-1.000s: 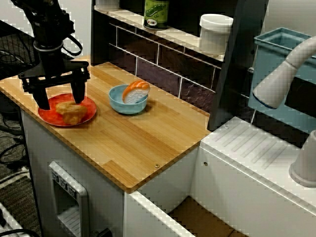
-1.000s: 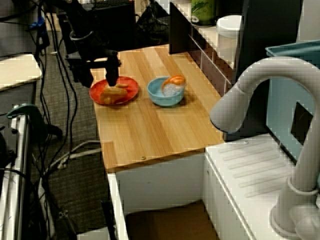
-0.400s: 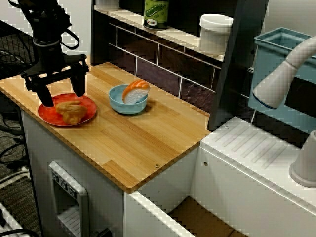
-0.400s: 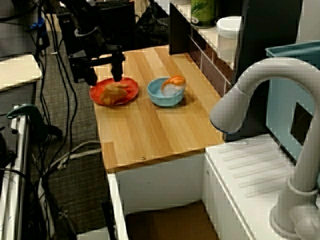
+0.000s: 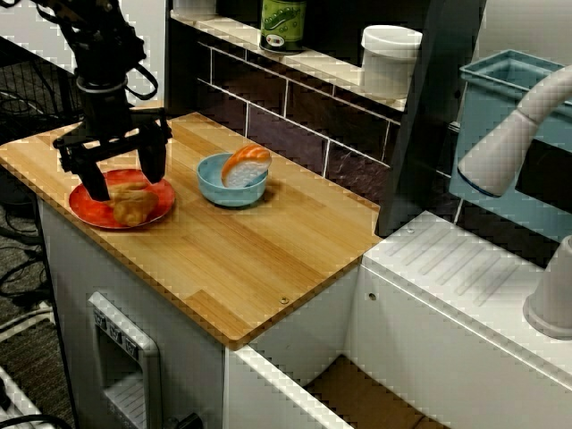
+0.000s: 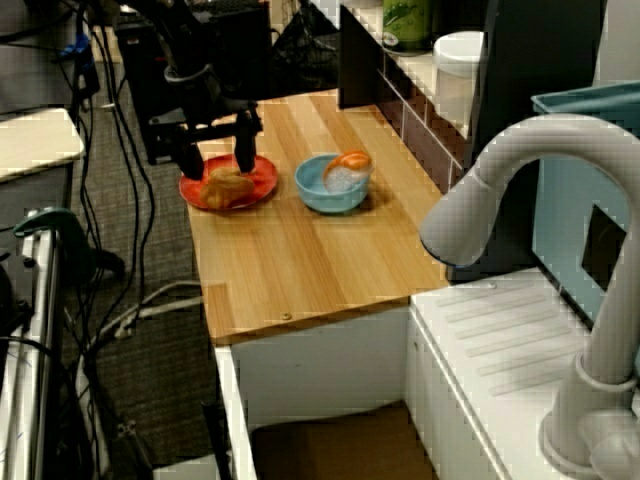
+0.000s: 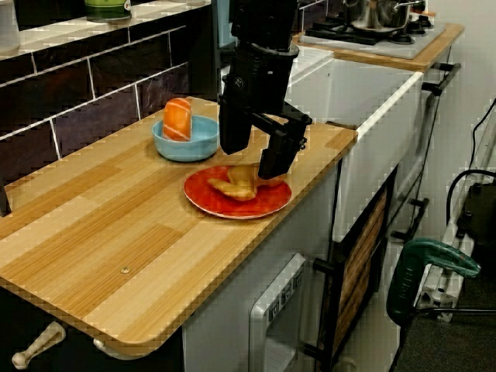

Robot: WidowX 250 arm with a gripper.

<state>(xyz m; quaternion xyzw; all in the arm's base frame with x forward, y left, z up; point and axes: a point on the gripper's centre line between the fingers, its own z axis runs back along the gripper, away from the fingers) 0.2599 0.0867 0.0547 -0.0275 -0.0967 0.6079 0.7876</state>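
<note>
Golden-brown fried chicken piece (image 5: 132, 202) lies on the round red plate (image 5: 88, 210) at the nine o'clock end of the wooden counter (image 5: 241, 255). My black tool (image 5: 125, 179) hangs open, fingers straddling it. At two o'clock sits a light-blue bowl (image 5: 214, 183) holding salmon sushi (image 5: 246, 164).

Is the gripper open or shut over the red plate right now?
Open. The gripper has its two fingers wide apart over the fried food on the red plate, gripping nothing.
</note>
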